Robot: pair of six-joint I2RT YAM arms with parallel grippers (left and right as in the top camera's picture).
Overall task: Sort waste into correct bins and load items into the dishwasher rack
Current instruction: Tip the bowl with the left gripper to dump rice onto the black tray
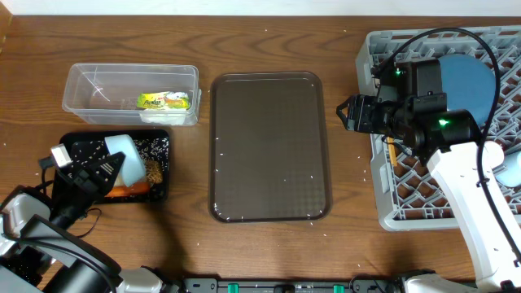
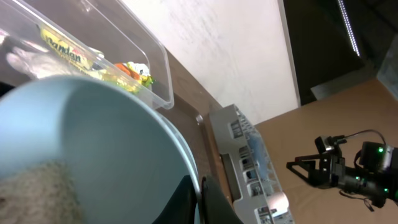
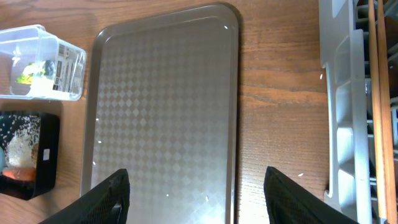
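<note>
Left end effector is pressed together on the rim of the light-blue cup, pinching it. The cup is tilted, mouth toward the black tray, and sits over the tray's upper middle. In the left wrist view the cup fills most of the frame, with a rice smear on its inner wall and the end effector clamped on the rim at the bottom edge.

In the black tray:
- Rice is scattered across the top.
- The carrot lies along the lower edge.
- A brown lump sits just right of the cup.

The clear tub is just above the black tray. It holds the wrapper, which lies against the right end. A pale napkin shows through the wall beside the wrapper.

Right end effector is spread and holds nothing. It hangs over the counter strip between the serving tray and the rack, pointing at the tray. In the right wrist view both fingers stand wide apart above the tray's near end.

The serving tray is bare apart from a few stray grains. The rack is at far right. The blue plate stands in its top section, partly behind the right arm. The chopsticks lie side by side in the rack near its left wall.
</note>
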